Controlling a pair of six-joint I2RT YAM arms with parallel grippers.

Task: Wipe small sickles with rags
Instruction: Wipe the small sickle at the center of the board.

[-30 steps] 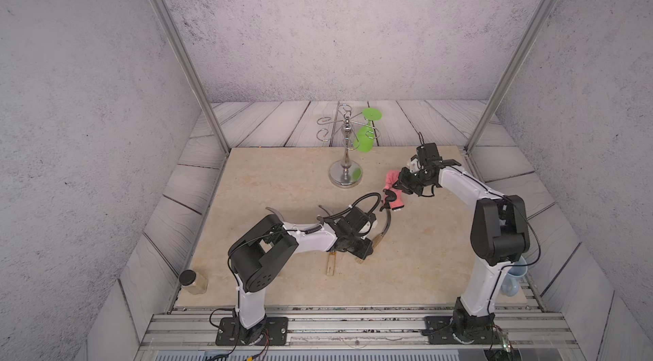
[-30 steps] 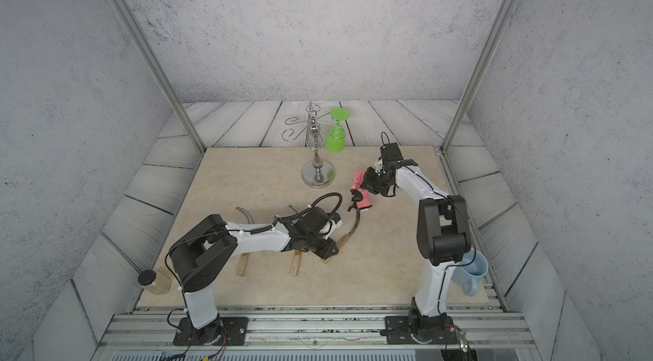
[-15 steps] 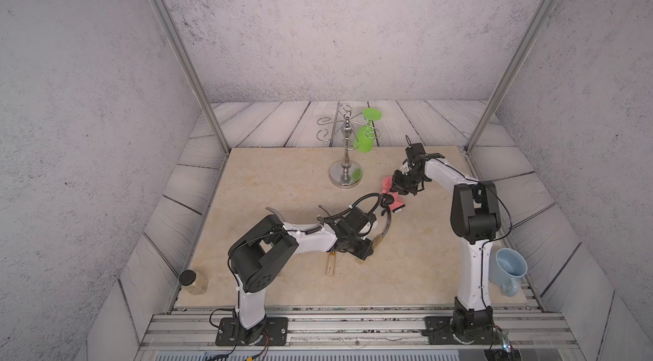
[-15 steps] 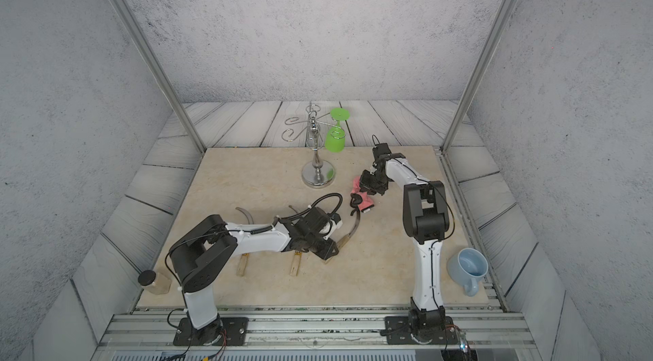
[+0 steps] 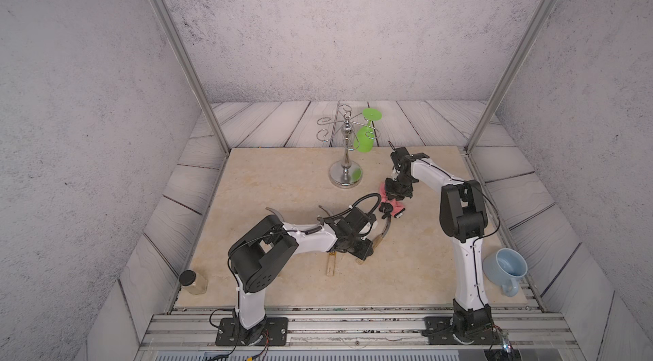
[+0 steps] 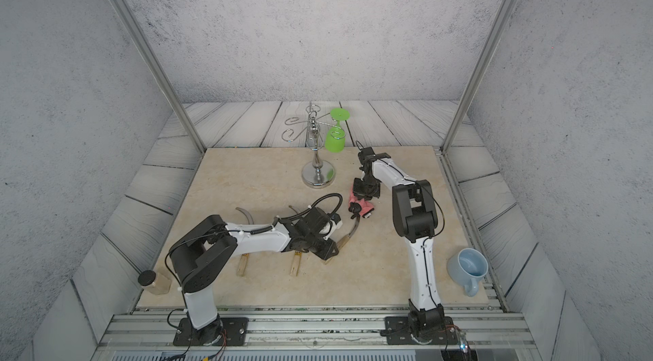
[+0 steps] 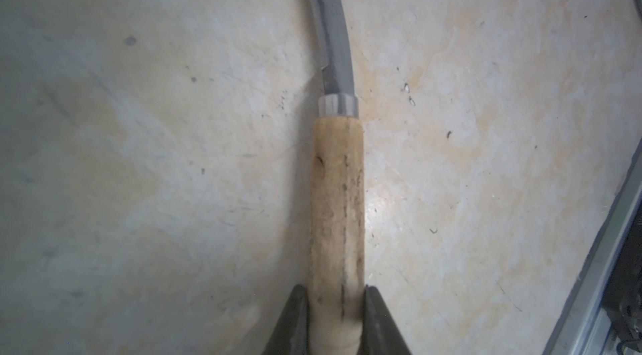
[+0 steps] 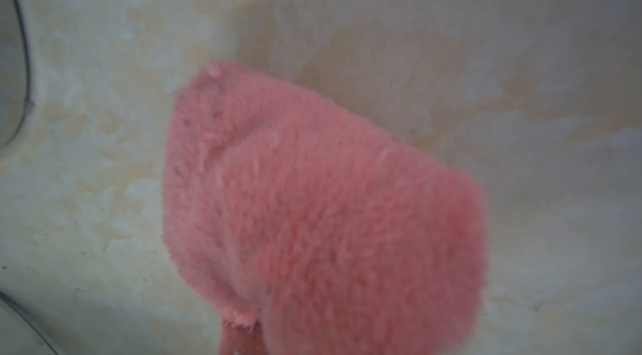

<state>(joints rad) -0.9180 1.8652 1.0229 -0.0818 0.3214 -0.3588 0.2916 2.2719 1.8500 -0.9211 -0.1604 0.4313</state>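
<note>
left tool point(image 7: 336, 301) clamps the handle of one sickle point(image 7: 337, 197), right tool point(image 5: 395, 199) pinches the pink rag point(image 8: 323, 214) near that sickle's blade tip, chrome stand point(image 5: 346, 176) near behind, two other sickles point(image 6: 243, 215) partly under the left arm point(image 5: 311, 239).

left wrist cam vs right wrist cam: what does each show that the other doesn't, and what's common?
Only left wrist: a sickle, its wooden handle clamped in the left end effector, with the grey blade curving away. Only right wrist: the pink rag, fluffy, filling mid-frame, with no fingers in frame. Both: the beige marbled table underneath. Neither shows the other arm's item.
</note>
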